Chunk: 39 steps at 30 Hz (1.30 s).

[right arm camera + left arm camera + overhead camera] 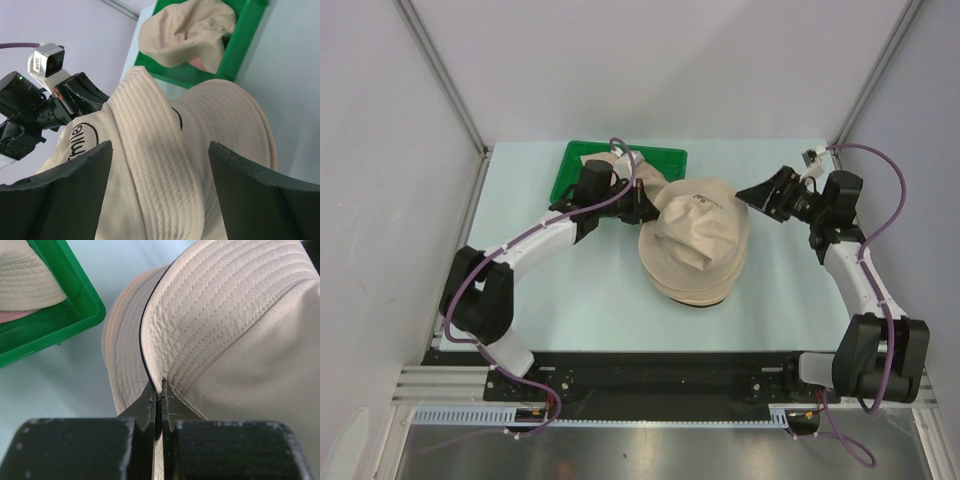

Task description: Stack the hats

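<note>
one hat (pixel 240 340) in left pincer (pixel 159 392)

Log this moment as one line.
left gripper: shut on top hat brim | right gripper: open, beside hat stack | green tray: crumpled hat inside

High rear overhead; two close wrist views from opposite sides, all on the hat pile (pixel 695 240)

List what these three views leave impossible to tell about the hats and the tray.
1. Top view: how many hats are in the pile; the top hat covers the rest.
2. Top view: the tray hat in the green tray is mostly behind the left arm; the left wrist view cuts it at the frame's edge.
3. Right wrist view: the top hat's logo is partly under its folded brim.
</note>
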Available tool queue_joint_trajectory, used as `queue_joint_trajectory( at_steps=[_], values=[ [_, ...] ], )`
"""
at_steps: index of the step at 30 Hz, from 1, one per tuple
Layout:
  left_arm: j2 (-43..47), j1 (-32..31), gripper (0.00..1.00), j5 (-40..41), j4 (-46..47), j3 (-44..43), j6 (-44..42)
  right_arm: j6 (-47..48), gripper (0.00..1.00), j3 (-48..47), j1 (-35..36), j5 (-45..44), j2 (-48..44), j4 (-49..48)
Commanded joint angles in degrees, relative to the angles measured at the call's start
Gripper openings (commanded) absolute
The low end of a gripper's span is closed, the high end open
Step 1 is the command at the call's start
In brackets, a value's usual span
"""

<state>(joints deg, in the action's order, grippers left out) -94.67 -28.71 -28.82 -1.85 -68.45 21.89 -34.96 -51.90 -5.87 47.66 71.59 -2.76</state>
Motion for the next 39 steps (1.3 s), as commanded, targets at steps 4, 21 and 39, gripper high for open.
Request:
queue_joint_trajectory(
  at_steps=[4, 21, 39],
  values=[
    [-0.25, -0.21, 0.0, -4.05, 1.58, -2.31, -0.89, -7.31, 0.83, -0.22, 0.15, 12.7, 5.74, -20.95],
    [0.54, -0.21, 0.16, -2.39, 3.95, -2.49, 0.43, 1.03, 0.0, 0.13, 1.83, 11.16, 3.03, -3.49],
    [21.28, 3.4, 0.73, -4.14, 30.65, 30.02, 22.57, 1.21, 0.0, 5.76, -0.02, 1.47, -0.14, 1.71]
  ],
)
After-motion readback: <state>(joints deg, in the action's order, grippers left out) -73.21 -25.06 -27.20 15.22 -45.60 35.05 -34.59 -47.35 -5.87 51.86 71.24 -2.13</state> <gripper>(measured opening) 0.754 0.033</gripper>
